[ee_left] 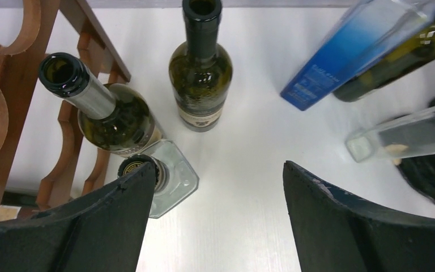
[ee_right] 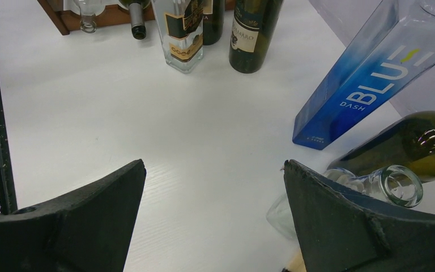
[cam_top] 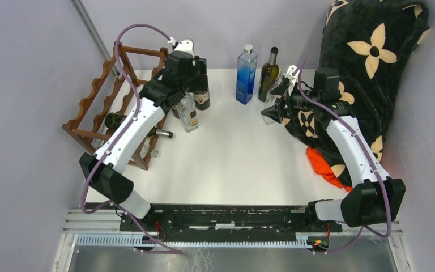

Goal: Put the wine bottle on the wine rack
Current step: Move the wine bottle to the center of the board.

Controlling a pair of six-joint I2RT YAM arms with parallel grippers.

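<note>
We find the left claw (ee_left: 220, 170) hanging over the bottles at the far left, jaws wide apart and holding nothing; only bare counter (ee_left: 243, 221) shows between them; we judge it is poised there to come down on one upright bottle. The wine bottle (ee_left: 201, 73), as we take the target to be, stands upright just far of the claw's gap and roughly in line with it, untouched. A foil-necked bottle (ee_left: 99, 107) sits to its left, close against the rack (ee_left: 11, 73); a square bottle (ee_left: 167, 178) sits just beside the left finger's tip. The rack stands at the left edge of the counter with at least one bottle (cam_top: 126, 120) lying in it; its upper cradles look free. The right claw (ee_right: 215, 167) is likewise fully open and empty, well apart from the rack; a clear bottle (ee_right: 385, 184) sits by its right finger, with a blue bottle (ee_right: 362, 79) and a green bottle (ee_right: 413, 141) beyond.
</note>
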